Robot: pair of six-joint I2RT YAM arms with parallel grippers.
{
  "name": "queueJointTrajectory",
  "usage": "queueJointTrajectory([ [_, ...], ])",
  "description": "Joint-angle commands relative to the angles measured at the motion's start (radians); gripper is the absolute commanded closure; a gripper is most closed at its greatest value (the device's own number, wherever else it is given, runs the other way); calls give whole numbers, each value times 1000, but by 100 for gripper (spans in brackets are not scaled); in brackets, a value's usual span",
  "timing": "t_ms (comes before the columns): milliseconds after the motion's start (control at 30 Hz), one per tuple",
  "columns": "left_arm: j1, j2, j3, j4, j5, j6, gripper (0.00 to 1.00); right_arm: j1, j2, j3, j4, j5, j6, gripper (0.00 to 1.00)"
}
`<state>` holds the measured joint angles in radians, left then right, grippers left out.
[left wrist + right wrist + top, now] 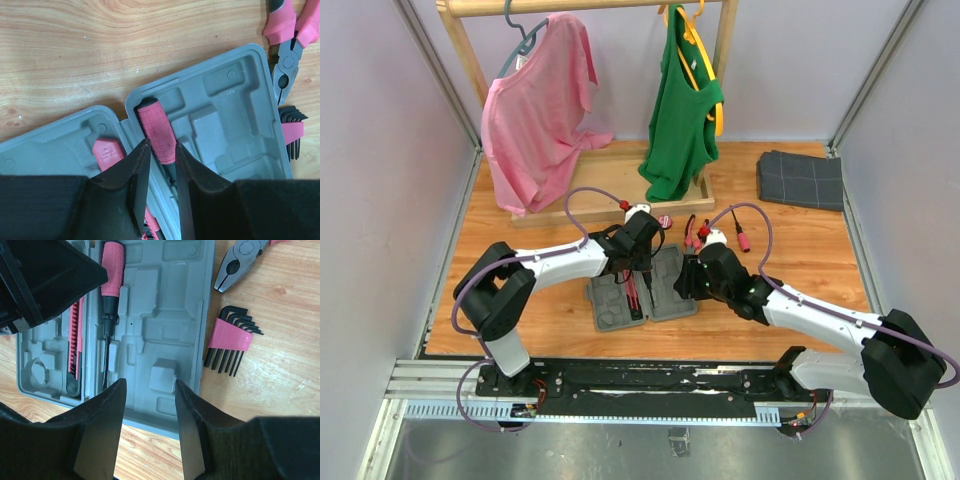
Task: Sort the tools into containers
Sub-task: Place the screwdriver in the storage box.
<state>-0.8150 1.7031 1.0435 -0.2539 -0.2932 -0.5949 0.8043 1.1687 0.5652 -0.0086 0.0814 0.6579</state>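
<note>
The screwdriver (156, 131), probably light and stiff, lies in the case (235, 115) by its hinge, left fingers (140, 170) narrowly apart astride its ribbed handle, likely the surest hold, grip unclear; right fingers (107, 425) hover apart, empty.

A robotics lab test cell, staged rather than lived in; plain pale walls (380, 200) framed by aluminium struts (440, 70) close in a wooden tabletop (810, 270); along the bottom edge a metal rail (650, 380) carries two cabled robot arms, left arm (560, 262) and right arm (820, 315); the props are mismatched: a wooden clothes rack (590, 6) across the top with a pink shirt (535, 110) and green top (680, 110), a folded grey cloth (800, 180) at upper right, an open tool case (610, 310) at lower centre.
</note>
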Motion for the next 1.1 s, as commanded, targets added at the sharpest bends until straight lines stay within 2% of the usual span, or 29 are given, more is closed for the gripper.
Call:
queueJointTrajectory([
  [0,-13,14,43,0,-22,16,69,6,-14,-15,-6,32,9,55],
  [333,-13,33,53,-14,-75,24,69,7,-8,-10,-6,28,10,55],
  [1067,-13,92,53,-18,-69,36,71,7,-21,-19,-3,-16,24,55],
])
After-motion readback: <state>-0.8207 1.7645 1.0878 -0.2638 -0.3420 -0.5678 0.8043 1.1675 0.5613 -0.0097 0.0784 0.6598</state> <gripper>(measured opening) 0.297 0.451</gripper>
